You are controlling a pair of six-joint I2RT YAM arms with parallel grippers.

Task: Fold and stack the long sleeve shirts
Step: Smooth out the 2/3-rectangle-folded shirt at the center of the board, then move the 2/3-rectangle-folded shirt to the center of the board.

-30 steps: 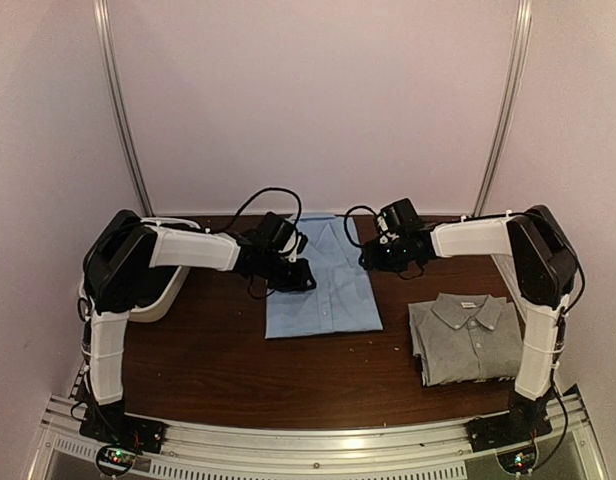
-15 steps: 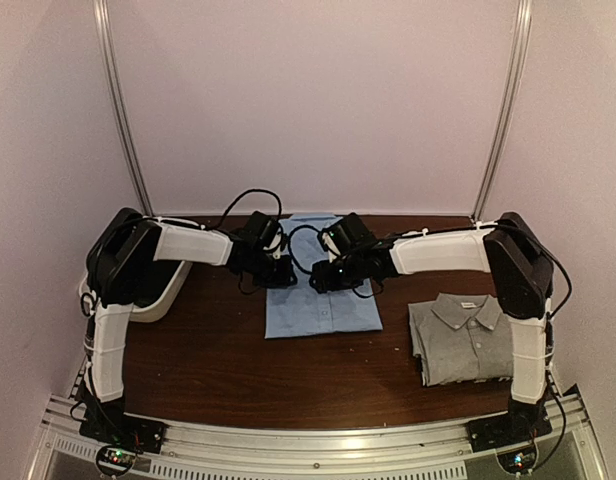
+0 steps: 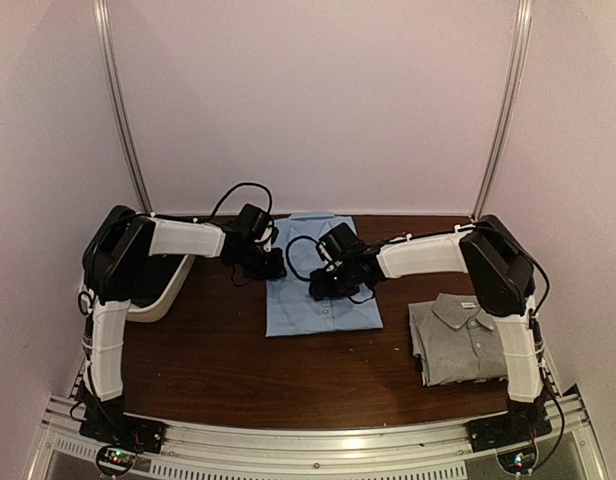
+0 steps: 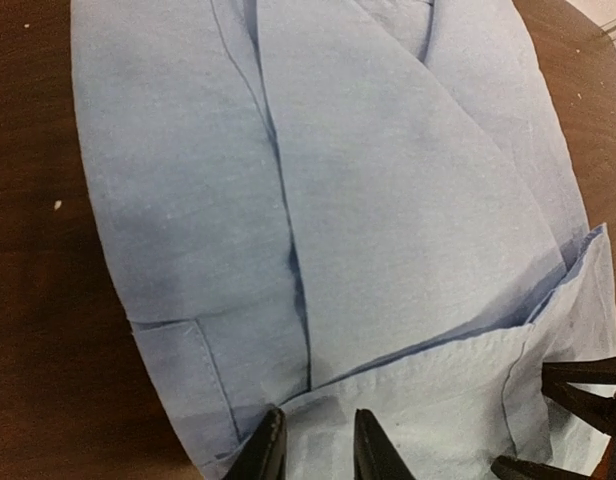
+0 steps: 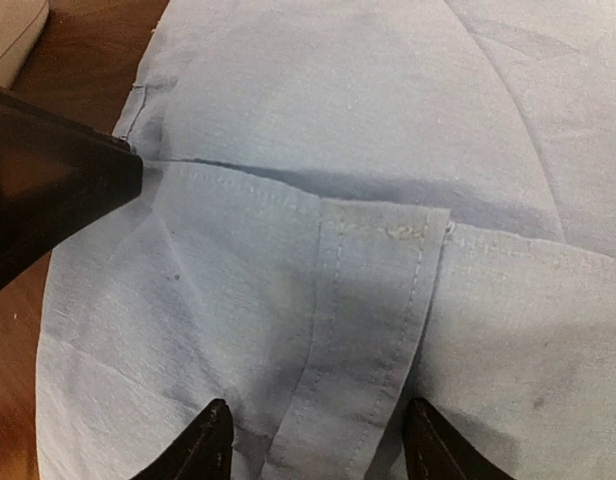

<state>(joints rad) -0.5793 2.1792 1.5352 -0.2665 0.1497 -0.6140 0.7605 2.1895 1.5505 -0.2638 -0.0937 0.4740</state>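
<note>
**Item 1, light blue shirt [image 3: 338, 310].** Lies flat on the dark table [image 3: 218, 370], at the middle and toward the far side. We record its long axis as running far to near. It is partly folded into a narrow panel. The wrist views show smooth cloth, one dark lengthwise seam, and a paler turned-over band with a stitched edge.

**Item 2, left gripper [image 4: 316, 450].** Sits at the shirt's left edge, about mid-length. Its fingers stand only narrowly apart over the pale band. We cannot tell whether they pinch the cloth.

**Item 3, right gripper [image 5: 318, 445].** Sits over the shirt's middle, just right of the left gripper. Its fingers are spread wide and hold nothing, with the stitched placket strip between them.

**Item 4, relation.** The shirt lies directly beneath both grippers, so neither arm has to travel to reach it. We judge that both next draw away to the shirt's sides, leaving that band where it is.

**Item 5, grey shirt [image 3: 463, 345].** Already folded, collar showing, at the near right, well apart from both grippers.

**Item 6, white bin [image 3: 163, 295].** Stands at the table's left edge.
</note>
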